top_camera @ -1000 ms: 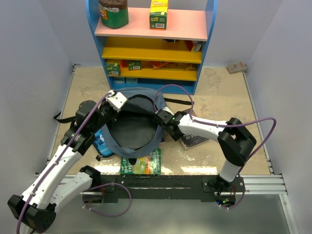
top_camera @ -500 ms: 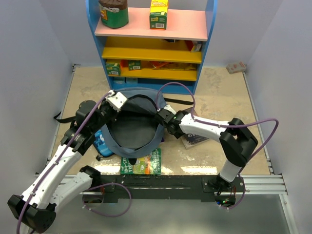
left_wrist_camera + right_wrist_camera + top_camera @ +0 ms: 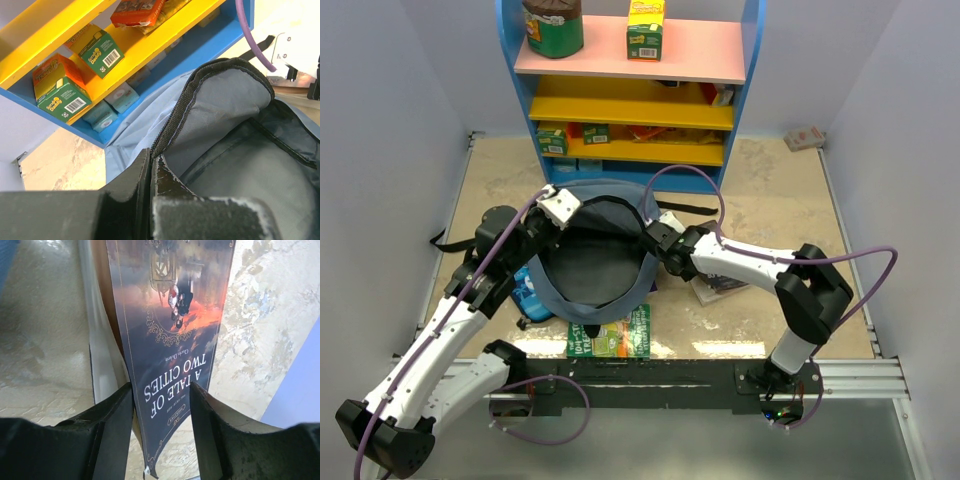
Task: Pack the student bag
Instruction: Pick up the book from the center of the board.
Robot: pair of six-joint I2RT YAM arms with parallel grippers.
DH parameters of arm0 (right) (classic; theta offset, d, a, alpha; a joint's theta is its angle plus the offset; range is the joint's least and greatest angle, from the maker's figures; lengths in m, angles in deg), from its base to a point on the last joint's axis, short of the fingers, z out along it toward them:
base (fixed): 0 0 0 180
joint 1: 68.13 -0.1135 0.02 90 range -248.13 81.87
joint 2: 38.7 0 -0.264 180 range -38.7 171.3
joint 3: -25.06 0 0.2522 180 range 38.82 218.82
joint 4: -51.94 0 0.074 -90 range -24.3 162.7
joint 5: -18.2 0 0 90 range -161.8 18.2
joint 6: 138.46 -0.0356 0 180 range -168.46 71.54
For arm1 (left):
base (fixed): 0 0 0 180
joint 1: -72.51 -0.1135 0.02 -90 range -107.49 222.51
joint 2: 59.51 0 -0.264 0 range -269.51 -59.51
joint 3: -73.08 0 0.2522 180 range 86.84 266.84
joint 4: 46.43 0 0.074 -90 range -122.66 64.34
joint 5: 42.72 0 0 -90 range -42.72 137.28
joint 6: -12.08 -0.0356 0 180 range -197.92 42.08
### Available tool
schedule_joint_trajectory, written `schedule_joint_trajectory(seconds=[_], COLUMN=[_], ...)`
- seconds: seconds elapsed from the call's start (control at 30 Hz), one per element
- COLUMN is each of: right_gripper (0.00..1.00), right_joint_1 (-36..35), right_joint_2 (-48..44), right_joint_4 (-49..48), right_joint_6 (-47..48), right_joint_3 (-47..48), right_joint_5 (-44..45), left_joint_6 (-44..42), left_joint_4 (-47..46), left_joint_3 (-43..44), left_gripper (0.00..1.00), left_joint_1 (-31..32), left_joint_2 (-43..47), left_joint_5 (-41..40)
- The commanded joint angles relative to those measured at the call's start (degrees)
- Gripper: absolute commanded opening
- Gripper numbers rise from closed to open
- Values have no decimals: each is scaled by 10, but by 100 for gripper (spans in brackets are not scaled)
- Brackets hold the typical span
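The student bag point(image 3: 595, 265), grey-blue with dark lining, lies open-mouthed on the floor in front of the shelf. My left gripper point(image 3: 552, 208) is shut on its zipped rim point(image 3: 172, 120) at the far left, holding the mouth up; in the left wrist view the gripper point(image 3: 150, 155) pinches the fabric tight. My right gripper point(image 3: 660, 240) sits at the bag's right rim. A dark paperback, "A Tale of Two Cities" point(image 3: 170, 315), stands between its fingers, and the gripper point(image 3: 161, 390) is closing on the book's near end. From above the book point(image 3: 718, 285) shows tilted under the right forearm.
A blue and yellow shelf unit point(image 3: 630, 100) with boxes stands just beyond the bag. A green workbook point(image 3: 610, 335) lies at the bag's near edge and a blue pencil case point(image 3: 528, 290) at its left. A black strap point(image 3: 450, 240) trails left. A small box point(image 3: 805, 138) sits far right.
My right gripper has moved a little up and away along the bag's right rim, and the book has tilted up with it. The left arm has stayed still.
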Motion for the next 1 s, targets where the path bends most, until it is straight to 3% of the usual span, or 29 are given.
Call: schedule_joint_trajectory(seconds=[0.0,0.37,0.47,0.57,0.7,0.83,0.97], right_gripper=[50,39,25,0,0,0,0], right_joint_1=[5,29,29,29,29,16,-27], right_joint_2=[-18,-15,5,10,-16,-64,-103], right_joint_4=[15,-1,-15,-23,-17,31,110], right_joint_6=[-30,-71,-66,-65,-63,-72,-56], right_joint_3=[14,2,-4,-7,4,58,191], right_joint_5=[56,74,66,61,88,169,261], left_joint_6=[2,8,8,7,7,8,8], left_joint_4=[-29,-34,-32,-32,-33,-36,-44], left_joint_3=[26,26,27,25,26,25,17], left_gripper=[3,3,3,3,4,4,4], left_joint_1=[-3,-3,-3,-3,-3,-3,-3], left_joint_2=[3,3,3,4,4,3,6], left_joint_5=[-3,5,3,2,2,8,10])
